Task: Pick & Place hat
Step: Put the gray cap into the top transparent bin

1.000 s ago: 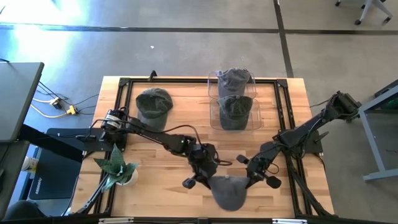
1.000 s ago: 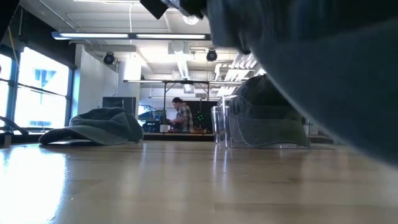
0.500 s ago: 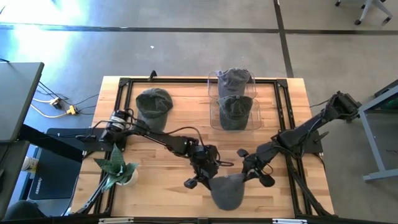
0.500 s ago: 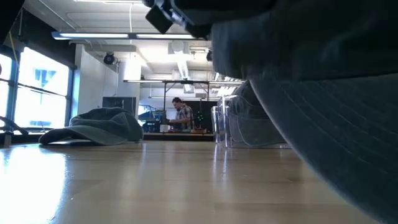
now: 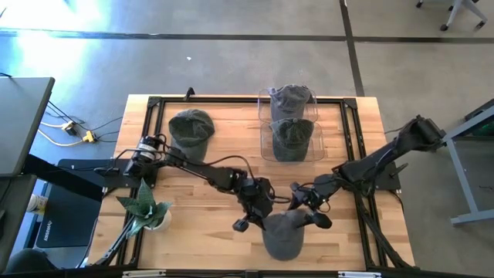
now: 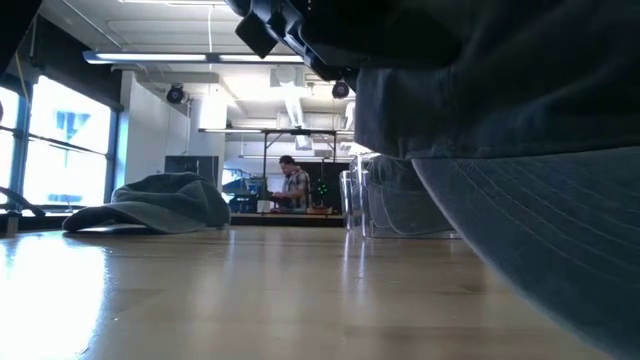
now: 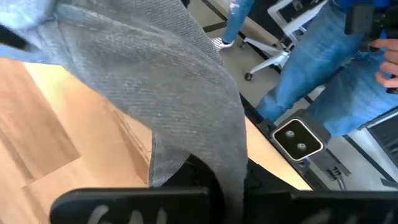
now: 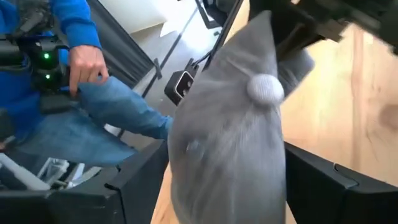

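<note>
Wooden table point(image 5: 193, 232), pale planks, black frame round the edge. Grey concrete floor beyond it. Small potted plant point(image 5: 145, 207) near my left arm's base. Low view looks across the boards into a big hall: ceiling lights, tall windows at one side, a person point(image 6: 291, 185) standing far back at a bench.

Three other caps on the surface. One cap point(image 5: 190, 130) lies loose toward the far left. Two more caps point(image 5: 292, 123) sit one behind the other inside a clear bin point(image 5: 318, 145) at the far middle.

The hat point(image 5: 283, 234) is at the near edge of the table, centre, held up by my left gripper alone. From above its long axis runs far-to-near; I cannot tell which end is the brim. In the low view it hangs right in front of the lens, fabric off the boards.

Left gripper point(image 5: 253, 210): clamped on the hat's left far edge; wrist view shows grey cloth draped over my fingers. Right gripper point(image 5: 307, 208): at the hat's right far edge, crown button point(image 8: 265, 88) facing its camera, fingers either side of the cloth; opening, not gripping it.

A person in blue jeans point(image 8: 118, 115) stands just past the near table edge.
</note>
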You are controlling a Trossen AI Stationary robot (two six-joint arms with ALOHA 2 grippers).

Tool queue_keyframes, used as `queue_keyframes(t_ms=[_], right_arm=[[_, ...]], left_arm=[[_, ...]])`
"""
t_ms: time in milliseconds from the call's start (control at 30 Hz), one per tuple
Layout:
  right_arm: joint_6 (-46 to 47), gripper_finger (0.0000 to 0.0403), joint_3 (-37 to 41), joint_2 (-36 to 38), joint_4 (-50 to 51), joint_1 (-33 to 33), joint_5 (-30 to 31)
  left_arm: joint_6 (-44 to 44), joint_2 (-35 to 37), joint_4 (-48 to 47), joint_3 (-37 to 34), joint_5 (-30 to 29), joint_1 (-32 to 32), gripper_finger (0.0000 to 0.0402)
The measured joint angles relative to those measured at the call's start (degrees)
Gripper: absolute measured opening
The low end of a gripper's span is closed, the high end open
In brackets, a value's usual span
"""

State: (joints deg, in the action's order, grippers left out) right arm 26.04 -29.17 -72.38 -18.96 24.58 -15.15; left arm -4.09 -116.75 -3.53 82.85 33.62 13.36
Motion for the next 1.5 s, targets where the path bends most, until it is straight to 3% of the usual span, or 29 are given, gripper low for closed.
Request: queue_keyframes(t_ms=[333,433,567,767,867,967,1067,1233,1367,1500], right_arm=[[7.0,0.0273,0.0,-8.81,-14.4,-1.42,-0.63],[8.55,0.0246,0.0,-9.15,-14.68,-1.28,-1.58],[8.66,0.0171,0.0,-8.9,-14.86,-0.83,-1.73],[8.55,0.002,0.0,-8.88,-14.78,-0.83,-1.97],[9.39,0.0024,0.0,-8.56,-14.94,-0.83,-2.34],[11.36,0.0039,0.0,-7.78,-15.08,-0.83,-2.42],[11.33,0.0027,0.0,-5.59,-14.72,-1.01,-3.46],[11.69,0.001,0.0,-0.36,-14.19,-2.52,-4.92],[12.82,0.0017,0.0,3.77,-10.26,-3.89,-4.96],[11.58,0.0007,0.0,6.85,-5.56,-4.94,-6.47]], left_arm=[[2.62,0.0,-0.01,0.0,-0.27,-1.9,0.0001],[4.37,0.0,0.0,0.0,0.09,-2.36,0.0001],[7.39,0.0,0.27,0.0,0.87,-3.34,0.0008],[11.12,0.0,0.39,0.0,6.44,-6.14,0.0092],[14.77,0.01,0.34,0.0,13.21,-8.39,0.0146],[20.3,0.24,-2.05,0.0,15.57,-10.65,0.0188],[20.57,2.31,-8.1,-0.11,13.48,-12.22,0.0211],[17.29,7.85,-15.47,-0.07,5.66,-12.98,0.0217],[16.34,12.18,-17.36,-0.02,-2.18,-12.98,0.0217],[16.37,14.55,-14.9,0.13,-4.88,-12.96,0.0217]])
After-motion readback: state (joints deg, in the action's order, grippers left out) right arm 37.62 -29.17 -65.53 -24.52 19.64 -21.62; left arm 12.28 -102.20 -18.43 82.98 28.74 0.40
